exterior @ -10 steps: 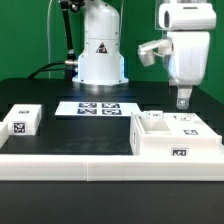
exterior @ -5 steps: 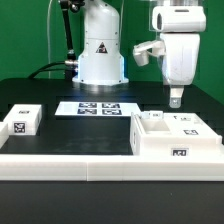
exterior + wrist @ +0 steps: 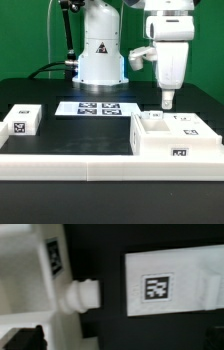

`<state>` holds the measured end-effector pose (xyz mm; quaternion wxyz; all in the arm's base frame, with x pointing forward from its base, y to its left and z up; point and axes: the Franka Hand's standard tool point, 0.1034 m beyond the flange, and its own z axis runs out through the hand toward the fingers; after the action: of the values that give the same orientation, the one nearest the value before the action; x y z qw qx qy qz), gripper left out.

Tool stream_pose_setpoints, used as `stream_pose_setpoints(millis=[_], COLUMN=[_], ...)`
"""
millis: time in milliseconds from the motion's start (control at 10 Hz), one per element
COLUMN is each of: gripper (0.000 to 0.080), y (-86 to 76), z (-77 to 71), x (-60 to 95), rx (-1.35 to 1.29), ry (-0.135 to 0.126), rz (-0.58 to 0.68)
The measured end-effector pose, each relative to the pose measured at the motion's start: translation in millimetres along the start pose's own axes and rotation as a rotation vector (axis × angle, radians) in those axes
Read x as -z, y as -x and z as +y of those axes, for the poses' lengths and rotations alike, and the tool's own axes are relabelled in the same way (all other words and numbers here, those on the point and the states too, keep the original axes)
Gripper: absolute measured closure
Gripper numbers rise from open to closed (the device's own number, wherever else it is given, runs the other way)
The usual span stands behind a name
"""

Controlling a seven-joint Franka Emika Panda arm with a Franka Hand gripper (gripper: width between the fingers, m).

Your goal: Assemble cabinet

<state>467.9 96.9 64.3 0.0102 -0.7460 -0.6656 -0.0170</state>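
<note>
The cabinet [image 3: 177, 141], a big white box with square tags, stands at the exterior view's right, just behind the front rail. My gripper [image 3: 168, 102] hangs a little above its top, near the box's left end, and holds nothing. In the wrist view the jaws stand wide apart and empty, the gripper [image 3: 120, 339] over dark table, with two dark fingers [image 3: 24, 339] showing at the edges. That view also shows a white tagged wall [image 3: 40, 263] with a round white peg [image 3: 84, 295], and beside it a flat white tagged part [image 3: 170, 280]. A smaller white tagged block [image 3: 22, 120] lies at the exterior view's left.
The marker board [image 3: 97, 108] lies flat in the middle of the black table, in front of the robot's white base [image 3: 100, 55]. A long white rail [image 3: 80, 166] edges the table's front.
My gripper has moved toward the exterior view's left, from above the cabinet's middle to near its left end. Its jaws have stayed open, and the parts have not moved.
</note>
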Motion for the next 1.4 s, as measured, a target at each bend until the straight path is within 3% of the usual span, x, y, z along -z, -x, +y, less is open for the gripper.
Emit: stream_pose_setpoints(millis=[300,600,800,1100,1400], gripper=[0.0002,0.0002,0.0002,0.0002,0.0002], y=[4.9,5.3,3.7,2.4,3.0], z=[-26.8,-26.2,-44.7,-51.8,-56.5], x=[-7.6,-8.6,-20.4,-31.9,-41.7], rx=[-0.036,-0.037,-0.042,-0.044,-0.048], ry=[-0.019,-0.019,-0.009,0.020,0.007], rz=[-0.006,-0.005,0.015,0.047,0.053])
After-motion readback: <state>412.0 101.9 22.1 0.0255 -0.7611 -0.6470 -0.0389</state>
